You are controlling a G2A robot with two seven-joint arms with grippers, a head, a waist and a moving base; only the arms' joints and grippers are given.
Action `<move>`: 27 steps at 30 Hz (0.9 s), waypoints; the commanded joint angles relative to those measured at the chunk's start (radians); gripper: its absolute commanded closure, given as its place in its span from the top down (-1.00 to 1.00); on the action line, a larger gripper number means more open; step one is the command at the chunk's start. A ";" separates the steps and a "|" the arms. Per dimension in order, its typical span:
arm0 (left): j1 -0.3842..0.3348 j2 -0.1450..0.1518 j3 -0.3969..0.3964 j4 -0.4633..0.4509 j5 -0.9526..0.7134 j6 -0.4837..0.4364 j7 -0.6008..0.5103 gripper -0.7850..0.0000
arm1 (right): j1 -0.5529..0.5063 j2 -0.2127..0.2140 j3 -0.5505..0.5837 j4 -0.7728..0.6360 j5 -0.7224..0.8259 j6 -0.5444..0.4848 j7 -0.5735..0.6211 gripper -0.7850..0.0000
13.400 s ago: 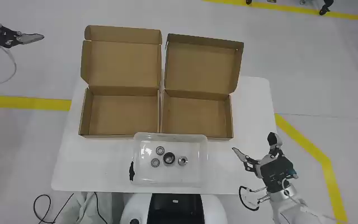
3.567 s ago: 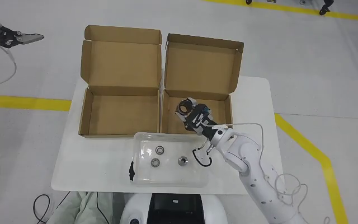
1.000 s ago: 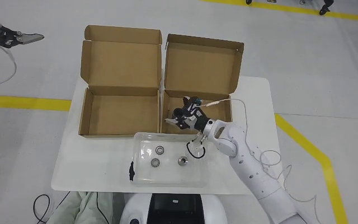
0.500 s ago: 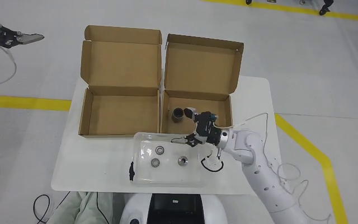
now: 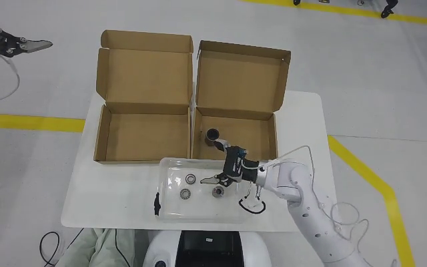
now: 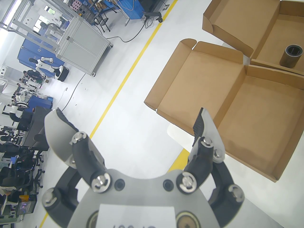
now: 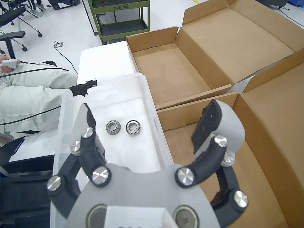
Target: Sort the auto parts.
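Note:
A clear plastic tray (image 5: 200, 211) at the table's front holds three small metal bearings (image 5: 191, 179), (image 5: 185, 194), (image 5: 217, 191). Two of them (image 7: 113, 127), (image 7: 133, 127) show in the right wrist view, on the tray floor (image 7: 133, 100). My right gripper (image 5: 217, 163) (image 7: 149, 122) hovers open and empty over the tray's right part, by the right box's front wall. A black cylinder (image 5: 212, 135) (image 6: 291, 56) stands in the right cardboard box (image 5: 250, 140). The left box (image 5: 143, 137) holds nothing. My left gripper (image 5: 27, 45) (image 6: 128, 129) hangs open far off the table's left side.
Both boxes have their lids folded back toward the far edge of the white table (image 5: 300, 133). A scrap of black tape (image 5: 157, 203) (image 7: 82, 88) sits on the tray's left rim. A loose cable loop (image 5: 253, 203) hangs from the right arm.
The right gripper carried the black cylinder from the tray into the right box, let it go, and has come back over the tray, open. The left gripper has not moved.

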 commanded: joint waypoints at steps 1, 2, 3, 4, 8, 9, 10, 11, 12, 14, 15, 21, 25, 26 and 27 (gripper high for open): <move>0.000 0.000 0.000 0.000 0.000 0.000 0.000 1.00 | 0.000 0.000 0.000 0.000 0.000 0.000 0.000 1.00; 0.000 0.000 0.000 0.000 0.000 0.000 0.000 1.00 | 0.000 0.000 0.000 0.000 0.000 0.000 0.000 1.00; 0.000 0.000 0.000 0.000 0.000 0.000 0.000 1.00 | 0.000 0.000 0.000 0.000 0.000 0.000 0.000 1.00; 0.000 0.000 0.000 0.000 0.000 0.000 0.000 1.00 | 0.000 0.000 0.000 0.000 0.000 0.000 0.000 1.00; 0.000 0.000 0.000 0.000 0.000 0.000 0.000 1.00 | 0.000 0.000 0.000 0.000 0.000 0.000 0.000 1.00; 0.000 0.000 0.000 0.000 0.000 0.000 0.000 1.00 | 0.000 0.000 0.000 0.000 0.000 0.000 0.000 1.00; 0.000 0.000 0.000 0.000 0.000 0.000 0.000 1.00 | 0.000 0.000 0.000 0.000 0.000 0.000 0.000 1.00; 0.000 0.000 0.000 0.000 0.000 0.000 0.000 1.00 | 0.000 0.000 0.000 0.000 0.000 0.000 0.000 1.00; 0.000 0.000 0.000 0.000 0.000 0.000 0.000 1.00 | 0.000 0.000 0.000 0.000 0.000 0.000 0.000 1.00; 0.000 0.000 0.000 0.000 0.000 0.000 0.000 1.00 | 0.000 0.000 0.000 0.000 0.000 0.000 0.000 1.00; 0.000 0.000 0.000 0.000 0.000 0.000 0.000 1.00 | 0.000 0.000 0.000 0.000 0.000 0.000 0.000 1.00; 0.000 0.000 0.000 0.000 0.000 0.000 0.000 1.00 | -0.004 0.001 0.003 -0.004 -0.016 0.025 0.015 1.00; 0.000 0.000 0.000 0.000 0.000 0.000 0.000 1.00 | -0.033 0.009 0.009 -0.061 -0.036 0.034 0.036 1.00; 0.000 0.000 0.000 0.000 0.000 0.000 0.000 1.00 | -0.042 0.012 0.012 -0.076 -0.045 0.034 0.043 1.00; 0.000 0.000 0.000 0.000 0.000 0.000 0.000 1.00 | -0.053 0.015 0.014 -0.096 -0.060 0.034 0.055 1.00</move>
